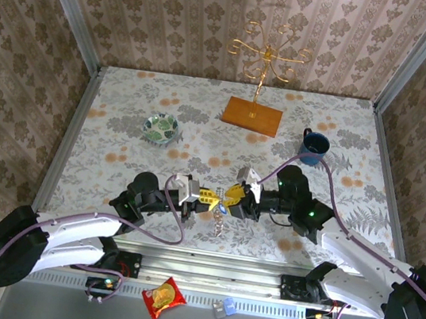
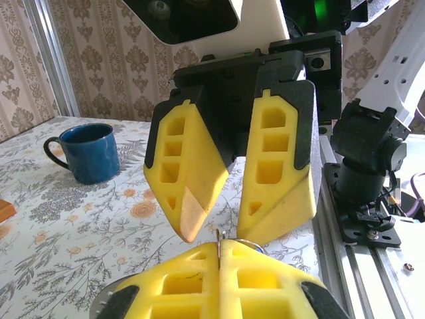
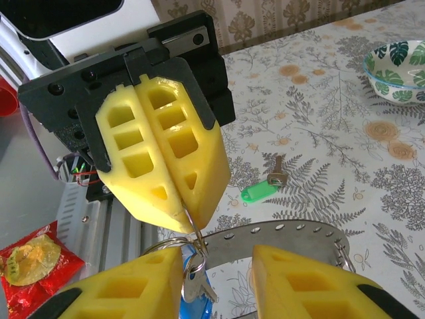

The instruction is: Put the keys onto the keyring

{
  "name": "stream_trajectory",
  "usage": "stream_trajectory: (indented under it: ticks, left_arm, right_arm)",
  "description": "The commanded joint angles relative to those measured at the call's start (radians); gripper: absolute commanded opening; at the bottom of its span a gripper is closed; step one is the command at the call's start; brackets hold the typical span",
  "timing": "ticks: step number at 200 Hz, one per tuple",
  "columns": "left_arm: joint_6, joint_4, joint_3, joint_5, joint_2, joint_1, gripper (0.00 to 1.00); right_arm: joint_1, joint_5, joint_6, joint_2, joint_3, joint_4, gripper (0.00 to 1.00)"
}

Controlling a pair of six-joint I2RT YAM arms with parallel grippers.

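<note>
The keyring (image 3: 196,229) is a thin wire split ring, pinched between the shut yellow fingers of my left gripper (image 2: 219,243), which is also in the top view (image 1: 201,196). A small metal key (image 3: 193,286) with a blue head (image 3: 201,307) hangs from the ring. My right gripper (image 3: 214,260) faces the left one tip to tip over the table's near middle (image 1: 233,194). It is open, and the ring and hanging key sit in the gap by its left finger (image 3: 143,282). The green-headed key (image 3: 259,192) lies flat on the tablecloth beyond.
A perforated grey metal band (image 3: 285,232) arches just past my right fingers. A blue mug (image 1: 314,145) stands at the back right and a green-patterned bowl (image 1: 160,127) at the back left. A gold wire stand on a wooden base (image 1: 252,116) is at the back. A red snack packet (image 1: 164,298) lies below the table edge.
</note>
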Motion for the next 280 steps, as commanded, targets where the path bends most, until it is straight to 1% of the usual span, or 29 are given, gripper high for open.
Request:
stream_trajectory:
  ticks: [1,27,50,85,105,123,174,201,217,280]
  left_arm:
    - [0.015,0.068,-0.005,0.021,0.006,0.009,0.00]
    - [0.008,0.081,-0.007,0.017,0.010,0.010,0.00]
    - [0.004,0.092,-0.010,0.017,0.019,0.009,0.00]
    - [-0.001,0.108,-0.010,0.018,0.027,0.009,0.00]
    - [-0.006,0.116,-0.011,0.020,0.033,0.008,0.00]
    - [-0.011,0.117,-0.017,0.023,0.029,0.007,0.00]
    - [-0.007,0.096,-0.019,0.015,0.008,0.006,0.00]
    - [0.015,0.109,-0.023,0.004,0.008,0.002,0.00]
    - [0.030,0.114,-0.028,-0.016,0.007,-0.003,0.00]
    - [0.051,0.133,-0.037,-0.043,0.020,-0.010,0.00]
  right_arm:
    - [0.007,0.010,-0.028,-0.031,-0.008,0.014,0.37]
    - [0.009,0.037,-0.046,-0.086,-0.039,-0.022,0.41]
    - [0.029,0.058,-0.095,-0.107,-0.069,-0.051,0.42]
    - [0.067,0.102,-0.110,-0.078,-0.068,-0.016,0.42]
    - [0.084,0.128,-0.129,-0.046,-0.060,-0.004,0.40]
    - [0.094,0.126,-0.147,-0.024,-0.044,-0.012,0.35]
    - [0.096,0.126,-0.161,-0.023,-0.030,-0.028,0.14]
    - [0.099,0.124,-0.174,0.004,-0.020,-0.048,0.02]
    - [0.103,0.135,-0.184,0.026,-0.008,-0.073,0.00]
    - [0.118,0.134,-0.224,0.069,0.031,-0.170,0.00]
